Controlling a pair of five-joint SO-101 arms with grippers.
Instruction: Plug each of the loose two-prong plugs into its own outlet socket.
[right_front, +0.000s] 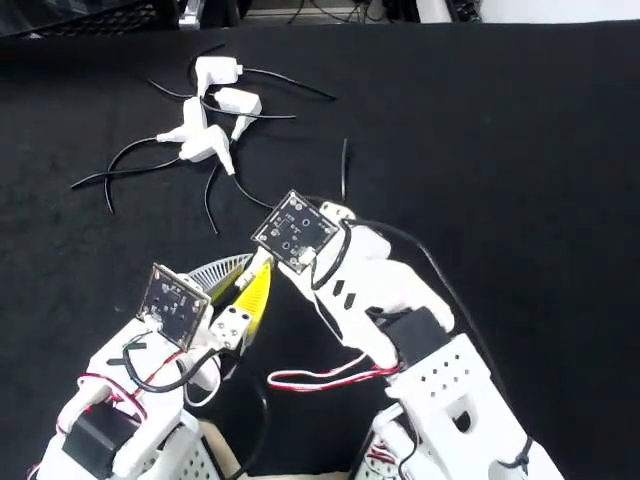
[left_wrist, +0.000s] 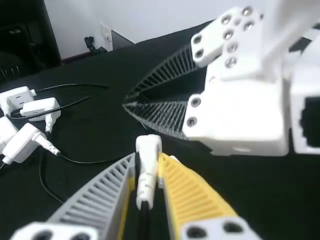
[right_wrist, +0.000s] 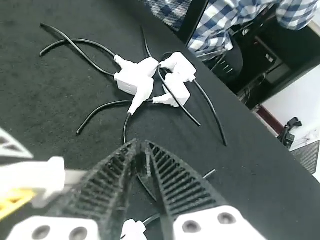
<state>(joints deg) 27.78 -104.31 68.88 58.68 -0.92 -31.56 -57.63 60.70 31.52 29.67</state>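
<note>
Two grippers are crowding the near side of the matte black table (right_front: 520, 150) and I'm trying to sort out who's holding what. Anyone? (poster one)

Yeah, the left gripper (left_wrist: 148, 156) is doing the holding. Its grey ribbed finger (left_wrist: 100, 192) and yellow ribbed finger (left_wrist: 187, 195) are squeezing a white plastic two-prong plug (left_wrist: 148, 172) between them, with the plug's black cord running back toward the wrist. I can't make out the prong end. (poster two)

And the other one? (poster one)

The right gripper (right_wrist: 141, 145) is sitting just beside that plug, over the same near part of the table. Its black ribbed fingers (right_wrist: 177, 182) are pinching narrow, tips meeting. A thin black cable (right_wrist: 146, 167) is showing in the slit between them, but I can't tell if it's actually getting clamped. (poster two)

Where's the rest of the stuff? (poster one)

The loose white plastic plug-and-socket pieces (right_front: 205, 146) are lying bunched together toward the far side of the table, left of middle in the high view. Black cords are looping out around them. They're sitting well apart from both grippers. I can't tell which piece is a plug and which is a socket. (poster two)
</note>
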